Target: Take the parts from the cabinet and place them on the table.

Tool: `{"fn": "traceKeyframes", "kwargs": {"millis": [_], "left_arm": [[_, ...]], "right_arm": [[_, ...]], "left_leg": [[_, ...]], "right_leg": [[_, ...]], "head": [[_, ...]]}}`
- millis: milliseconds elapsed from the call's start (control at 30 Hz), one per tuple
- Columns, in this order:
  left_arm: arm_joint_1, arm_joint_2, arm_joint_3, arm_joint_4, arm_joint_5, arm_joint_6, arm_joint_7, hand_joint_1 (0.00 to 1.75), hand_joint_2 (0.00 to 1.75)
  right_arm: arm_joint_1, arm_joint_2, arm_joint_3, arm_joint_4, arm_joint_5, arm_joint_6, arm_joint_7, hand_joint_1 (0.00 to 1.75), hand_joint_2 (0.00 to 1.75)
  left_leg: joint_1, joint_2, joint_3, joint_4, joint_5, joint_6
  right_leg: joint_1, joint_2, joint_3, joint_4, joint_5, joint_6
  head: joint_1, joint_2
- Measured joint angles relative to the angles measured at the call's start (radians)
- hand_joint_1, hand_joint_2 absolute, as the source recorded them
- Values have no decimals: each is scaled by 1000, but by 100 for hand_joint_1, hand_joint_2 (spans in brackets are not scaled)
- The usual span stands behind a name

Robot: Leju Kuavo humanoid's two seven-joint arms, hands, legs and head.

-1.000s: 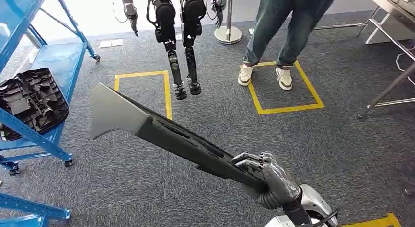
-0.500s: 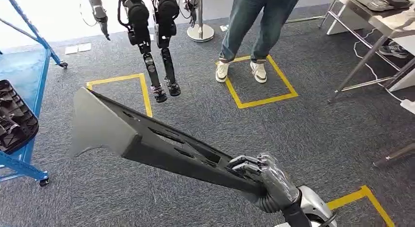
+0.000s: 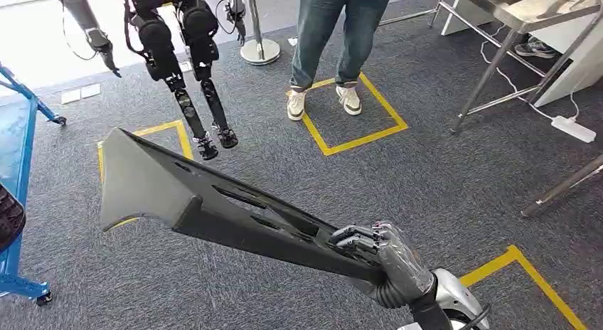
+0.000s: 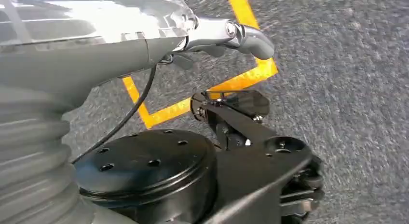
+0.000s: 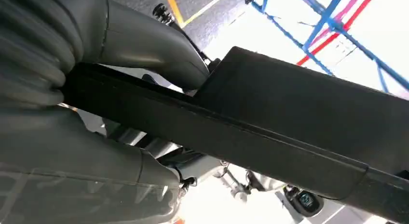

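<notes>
Long dark part (image 3: 213, 202) gripped at near end by right hand (image 3: 387, 255), jutting forward-left over carpet (image 3: 441, 181)

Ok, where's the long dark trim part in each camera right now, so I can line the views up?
Head view: the long dark part runs from centre-left down to the right hand, which grips its near end.
Right wrist view: it crosses the picture close up.
Left wrist view: not in it.
Shared landmark: yellow floor tape.
</notes>
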Motion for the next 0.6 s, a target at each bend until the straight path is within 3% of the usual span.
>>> {"fn": "traceKeyframes", "kwargs": {"millis": [33, 67, 100, 133, 200, 233, 300, 367, 400, 433, 467, 500, 533, 567, 600], "left_arm": [[0, 0, 0, 0, -1, 0, 0, 0, 175], [0, 1, 0, 0, -1, 0, 0, 0, 175], [-1, 0, 0, 1, -1, -1, 1, 0, 175], [-1, 0, -1, 1, -1, -2, 2, 0, 175], [0, 1, 0, 0, -4, -2, 2, 0, 175], [-2, 1, 0, 0, -4, -3, 2, 0, 175], [-4, 1, 0, 0, -4, -3, 1, 0, 175], [0, 1, 0, 0, -4, -3, 1, 0, 175], [0, 1, 0, 0, -4, -3, 1, 0, 175], [0, 1, 0, 0, -5, -3, 1, 0, 175], [-1, 1, 0, 0, -4, -3, 1, 0, 175], [-2, 1, 0, 0, -4, -3, 1, 0, 175], [-2, 1, 0, 0, -4, -4, 1, 0, 175], [-3, 1, 0, 0, -4, -5, 1, 0, 175], [-3, 1, 0, 0, -4, -6, 1, 0, 175]], "right_arm": [[0, 0, 0, 0, 0, 0, 0, 175, 175], [-1, 0, 0, 0, 0, 0, 0, 175, 175], [-2, 0, 0, 0, -1, 0, 1, 175, 175], [-6, -1, 0, 0, -2, 1, 2, 175, 175], [-8, -1, 0, 0, -4, 2, 3, 175, 175], [-7, -2, 0, 0, -4, 3, 6, 175, 175], [-12, -4, -1, 0, -5, 3, 7, 175, 175], [-16, -4, -1, 0, -5, 3, 8, 175, 175], [-15, -4, -1, 0, -6, 3, 8, 175, 175], [-15, -4, -1, 0, -6, 3, 8, 175, 175], [-14, -4, 0, 0, -6, 3, 8, 175, 175], [-14, -4, 0, 0, -6, 3, 8, 175, 175], [-14, -4, 1, 0, -6, 3, 8, 175, 175], [-15, -4, 2, 0, -5, 3, 8, 175, 175], [-17, -4, 2, 0, -3, 3, 8, 175, 175]], "left_leg": [[3, -10, 39, -92, 52, -1], [7, -37, 72, -175, 89, -1], [11, -76, 79, -188, 67, 0], [8, -70, 78, -192, 71, 3], [-2, -57, 79, -193, 70, 14], [3, -46, 80, -199, 73, 22], [5, -27, 83, -204, 75, 32], [3, -2, 83, -204, 72, 36], [3, 11, 82, -204, 71, 38], [4, 23, 83, -204, 70, 38], [4, 33, 84, -204, 68, 38], [4, 42, 86, -204, 66, 37], [5, 50, 89, -204, 64, 35], [6, 58, 93, -204, 61, 30], [1, 64, 95, -204, 57, 25]], "right_leg": [[-3, 12, 3, 3, -4, 5], [-5, 21, 2, 9, -9, 11], [-1, 26, -4, 17, -12, 18], [0, 42, -9, 18, -11, 23], [-9, 54, -11, 13, -6, 34], [-8, 60, -15, 12, -7, 39], [-2, -8, -35, 55, -38, 44], [-4, -25, -113, 211, -113, 45], [-5, -26, -150, 283, -134, 45], [-6, -28, -172, 322, -136, 46], [-7, -29, -168, 308, -115, 48], [-8, -33, -141, 248, -76, 48], [-8, -42, -99, 162, -31, 47], [-8, -63, -49, 62, 12, 46], [0, -95, -29, 22, 0, 49]], "head": [[0, 0], [0, 0], [0, 0], [0, 0], [0, 0], [0, 0], [1, 0], [1, 0], [1, 0], [1, 0], [1, 0], [1, 0], [1, 0], [1, 0], [1, 0]]}}
